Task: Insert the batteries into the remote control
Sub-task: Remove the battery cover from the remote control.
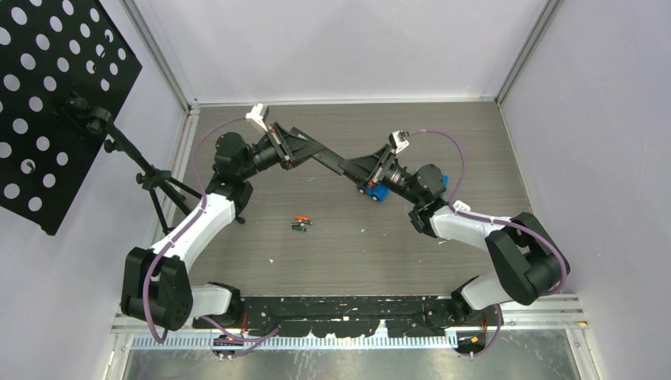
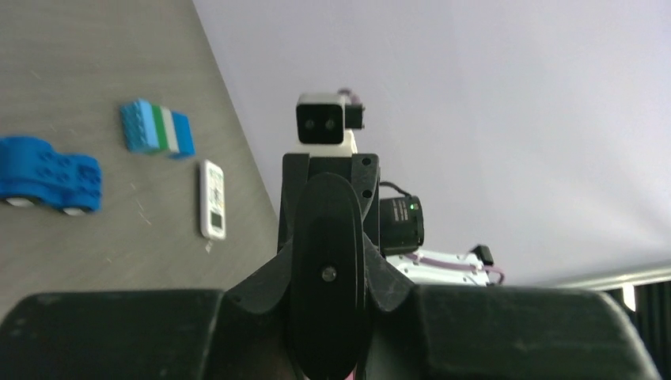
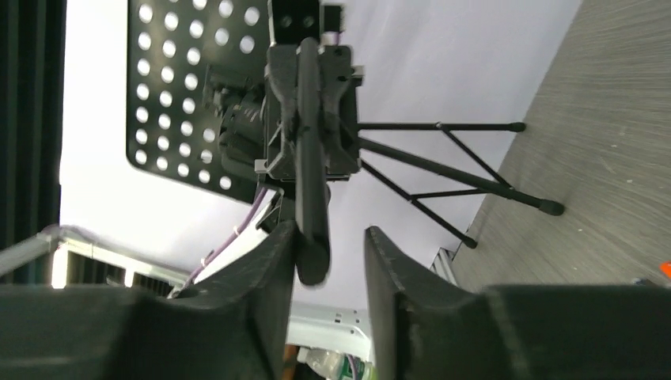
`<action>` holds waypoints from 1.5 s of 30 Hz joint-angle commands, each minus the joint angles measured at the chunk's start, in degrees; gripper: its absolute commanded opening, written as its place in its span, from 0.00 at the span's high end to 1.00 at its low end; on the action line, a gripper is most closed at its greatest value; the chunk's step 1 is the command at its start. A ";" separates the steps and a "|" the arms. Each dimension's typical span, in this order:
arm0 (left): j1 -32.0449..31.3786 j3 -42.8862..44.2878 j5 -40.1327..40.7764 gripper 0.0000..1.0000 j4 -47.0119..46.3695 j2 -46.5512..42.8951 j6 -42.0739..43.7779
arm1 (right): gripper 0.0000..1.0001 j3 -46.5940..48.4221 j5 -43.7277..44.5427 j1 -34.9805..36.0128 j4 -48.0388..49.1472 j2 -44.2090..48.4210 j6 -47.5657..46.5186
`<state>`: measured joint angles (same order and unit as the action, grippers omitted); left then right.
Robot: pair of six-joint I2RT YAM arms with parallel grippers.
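Table [image 1: 443, 261]: grey wood-grain; your two arms meet above its middle.

Remote control [image 1: 332, 161]: black and slim, held off the table between both wrists.

Your left gripper [image 2: 326, 317]: clenched on one end of the remote control.

Your right gripper [image 3: 331, 253]: released, with its jaws parted around the other end. One finger [image 3: 273, 261] touches the remote control; the other stands clear.

Batteries: loose on the table toward the arm bases, well apart from the remote control. The orange-red battery [image 1: 301, 218] lies just beside the dark batteries [image 1: 297, 227].
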<state>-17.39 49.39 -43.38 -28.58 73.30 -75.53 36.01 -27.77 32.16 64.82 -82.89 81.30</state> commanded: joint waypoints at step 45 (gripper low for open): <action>-1.61 -0.06 -20.46 1.00 -0.72 -2.93 20.48 | 0.33 9.48 -17.64 3.32 -31.03 9.63 -28.70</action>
<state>-17.34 48.93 -58.65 -22.83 72.79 -54.72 42.26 -40.12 33.80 28.14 -72.93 53.91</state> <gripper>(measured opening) 0.197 0.704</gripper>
